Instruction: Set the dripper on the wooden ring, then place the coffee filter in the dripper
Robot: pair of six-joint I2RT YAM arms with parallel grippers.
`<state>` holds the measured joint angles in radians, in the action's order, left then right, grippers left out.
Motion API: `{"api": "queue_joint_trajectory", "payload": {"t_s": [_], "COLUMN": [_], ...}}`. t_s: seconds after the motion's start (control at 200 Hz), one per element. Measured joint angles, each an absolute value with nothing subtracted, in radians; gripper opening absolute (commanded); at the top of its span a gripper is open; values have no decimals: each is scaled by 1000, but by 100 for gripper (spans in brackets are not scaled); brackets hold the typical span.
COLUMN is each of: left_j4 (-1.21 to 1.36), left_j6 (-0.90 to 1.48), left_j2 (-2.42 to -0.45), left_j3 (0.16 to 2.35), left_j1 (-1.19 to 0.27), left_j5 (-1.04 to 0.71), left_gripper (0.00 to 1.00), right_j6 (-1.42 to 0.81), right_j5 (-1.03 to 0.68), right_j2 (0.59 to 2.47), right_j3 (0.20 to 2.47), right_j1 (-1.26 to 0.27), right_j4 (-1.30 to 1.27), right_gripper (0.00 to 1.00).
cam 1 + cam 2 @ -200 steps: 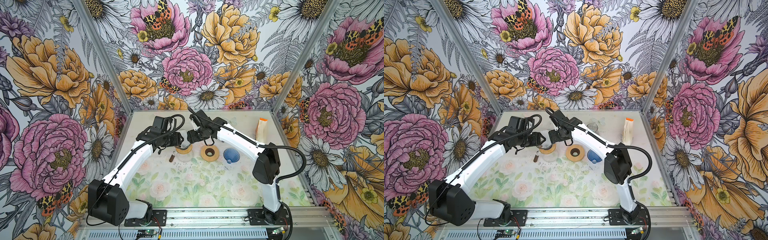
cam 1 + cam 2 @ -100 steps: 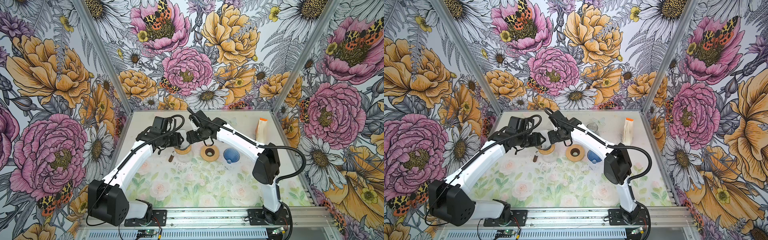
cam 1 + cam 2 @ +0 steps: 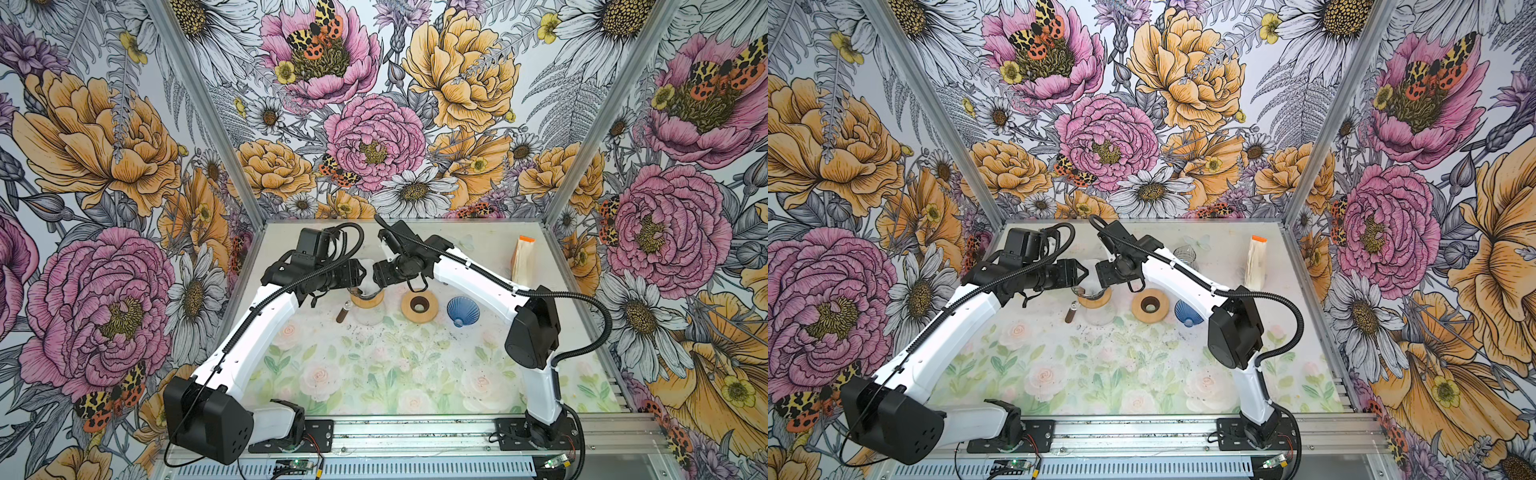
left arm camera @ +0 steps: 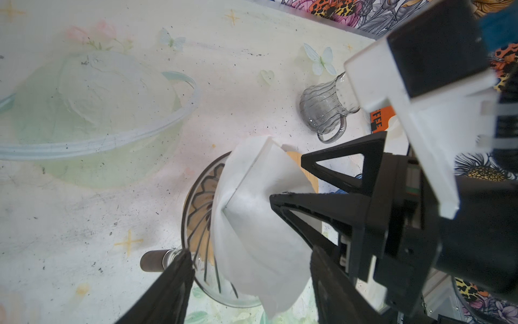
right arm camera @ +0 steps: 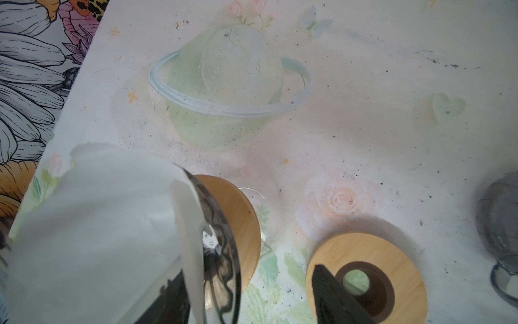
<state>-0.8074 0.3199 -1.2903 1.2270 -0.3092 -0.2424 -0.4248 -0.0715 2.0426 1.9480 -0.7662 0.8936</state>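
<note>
Over the dripper (image 4: 197, 216), the coffee filter (image 4: 252, 224) hides its middle.

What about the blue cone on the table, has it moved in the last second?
No. The blue cone lies just right of the wooden ring as before, with the same small gap, in both top views.
</note>
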Motion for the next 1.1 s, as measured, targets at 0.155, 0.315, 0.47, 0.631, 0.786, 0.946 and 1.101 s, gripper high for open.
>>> {"api": "queue_joint_trajectory", "payload": {"t_s": [0.155,0.315,0.47,0.631,0.786,0.946,1.101], "left_j4": [-822,-826,-829,-835,-835,-834,-836], "left_j6": [320,318,316,316,316,316,315], "left_j2": [-1291,-1319,-1338,-1337,-1337,-1337,-1337], "left_j3": [1209,1203,1184,1182,1182,1172,1156], "left_j1": [-310,-310,-310,-307,-300,-297,-296], "left_j5": [-240,-228,-209,-202,-202,-202,-202], "left_gripper": [66,61,56,54,52,51,50], "right_j6": [-425,-425,-425,-425,-425,-427,-429], "right_j5": [-72,-72,-72,-72,-72,-74,-75], "right_j2": [2043,2043,2043,2043,2043,2043,2043], "right_j3": [1946,1945,1934,1926,1925,1923,1917], "right_j1": [-765,-764,-764,-764,-764,-764,-758], "right_j4": [894,893,893,893,893,892,891], "right_gripper": [69,69,69,69,69,68,68]}}
